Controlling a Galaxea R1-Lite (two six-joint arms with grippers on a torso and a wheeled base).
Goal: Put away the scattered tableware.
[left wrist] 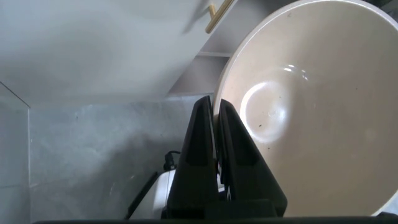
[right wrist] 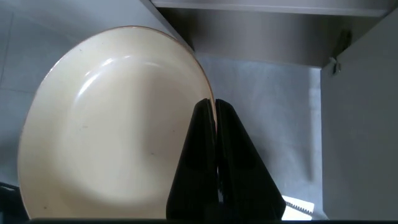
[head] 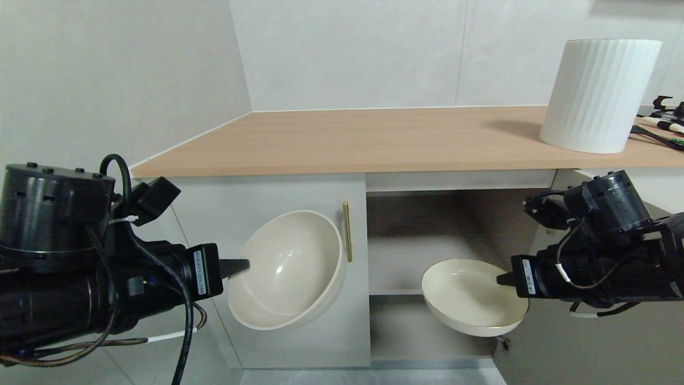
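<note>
In the head view, the left end effector (head: 243, 264) is clamped on the rim of a deep cream bowl (head: 288, 270). The bowl hangs in the air, tipped on its side with its hollow facing the camera, in front of the closed cabinet door (head: 267, 198) and just beside its brass handle (head: 346, 231). The right end effector (head: 499, 278) pinches the rim of a shallow cream bowl (head: 473, 297), held nearly level before the open cabinet compartment, about level with its shelf (head: 395, 292). Above, the wooden counter (head: 374, 139) carries a ribbed white container (head: 598, 96) at its right end, with dark utensils (head: 662, 125) just beyond it.

In the left wrist view, the two black fingers sit close together with the deep bowl's rim caught between them; the brass handle shows beyond the bowl.

In the right wrist view, the fingers are likewise pressed onto the shallow bowl's rim. The bowl hangs over pale floor tiles, with the cabinet's dark interior farther off.
</note>
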